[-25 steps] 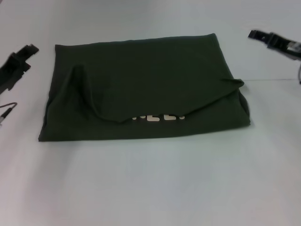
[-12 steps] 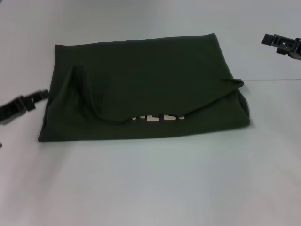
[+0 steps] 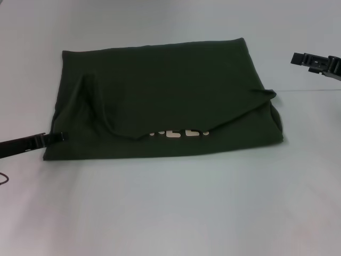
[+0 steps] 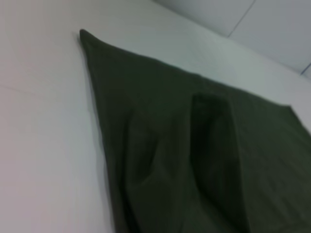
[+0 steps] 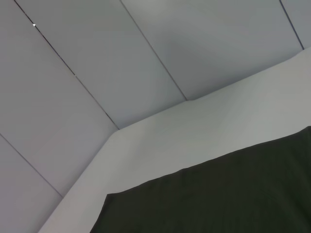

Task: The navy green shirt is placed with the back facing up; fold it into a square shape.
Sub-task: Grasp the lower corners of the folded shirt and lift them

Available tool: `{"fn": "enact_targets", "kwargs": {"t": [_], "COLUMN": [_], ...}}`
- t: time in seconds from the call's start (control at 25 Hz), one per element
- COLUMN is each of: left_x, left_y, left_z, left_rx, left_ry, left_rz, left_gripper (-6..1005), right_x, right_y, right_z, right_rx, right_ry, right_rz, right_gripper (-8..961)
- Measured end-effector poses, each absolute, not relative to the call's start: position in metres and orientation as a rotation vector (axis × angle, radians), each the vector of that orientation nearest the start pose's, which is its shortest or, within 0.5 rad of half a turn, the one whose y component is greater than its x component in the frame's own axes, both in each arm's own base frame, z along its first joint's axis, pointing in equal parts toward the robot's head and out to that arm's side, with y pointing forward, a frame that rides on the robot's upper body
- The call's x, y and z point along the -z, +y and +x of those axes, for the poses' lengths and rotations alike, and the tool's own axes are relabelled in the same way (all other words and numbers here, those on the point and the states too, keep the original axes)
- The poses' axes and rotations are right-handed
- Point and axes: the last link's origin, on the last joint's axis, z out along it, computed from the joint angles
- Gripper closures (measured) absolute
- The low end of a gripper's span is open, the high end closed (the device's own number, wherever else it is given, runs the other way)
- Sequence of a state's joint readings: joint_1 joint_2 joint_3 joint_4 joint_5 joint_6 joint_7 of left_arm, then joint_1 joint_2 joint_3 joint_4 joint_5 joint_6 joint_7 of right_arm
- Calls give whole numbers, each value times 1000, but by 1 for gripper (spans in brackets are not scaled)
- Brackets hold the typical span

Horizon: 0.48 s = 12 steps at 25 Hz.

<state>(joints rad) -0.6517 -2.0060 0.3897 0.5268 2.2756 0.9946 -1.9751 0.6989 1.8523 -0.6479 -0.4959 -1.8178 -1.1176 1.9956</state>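
Note:
The navy green shirt [image 3: 160, 90] lies folded into a wide rectangle on the white table. Its top layer is folded toward the near edge, with a raised crease at the left, and white lettering [image 3: 178, 132] peeks out from under its lower hem. My left gripper [image 3: 56, 137] is low at the shirt's near-left corner, its tip reaching just past the cloth edge, over the shirt. The left wrist view shows the shirt [image 4: 194, 160] and its crease close up. My right gripper [image 3: 296, 58] hangs off the far right, apart from the cloth. The right wrist view shows one shirt [image 5: 218, 194] edge.
The white table [image 3: 170, 213] spreads all around the shirt, with a wide bare stretch at the near side. A thin seam line [image 3: 309, 90] crosses the table at the right. Grey wall panels [image 5: 121, 63] stand beyond the table.
My left gripper has dropped from beside the far-left corner down to the shirt's near-left corner. The right gripper has shifted slightly at the right. The shirt has not moved.

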Motion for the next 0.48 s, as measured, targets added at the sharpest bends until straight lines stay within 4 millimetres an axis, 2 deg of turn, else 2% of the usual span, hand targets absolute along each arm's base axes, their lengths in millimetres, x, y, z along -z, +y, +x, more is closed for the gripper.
{"fn": "enact_targets", "kwargs": {"t": [0.48], "left_x": [-33], "left_y": [409], "left_z": [-336], "left_rx": [365], "left_ry": [-1354], "left_rz": [-1938], "left_gripper": [236], "right_x": [-103], "right_y": [442], "right_z": [272], "right_rx": [-832], "right_ry": [1285], "right_rz": [-2037], "right_gripper": [84]}}
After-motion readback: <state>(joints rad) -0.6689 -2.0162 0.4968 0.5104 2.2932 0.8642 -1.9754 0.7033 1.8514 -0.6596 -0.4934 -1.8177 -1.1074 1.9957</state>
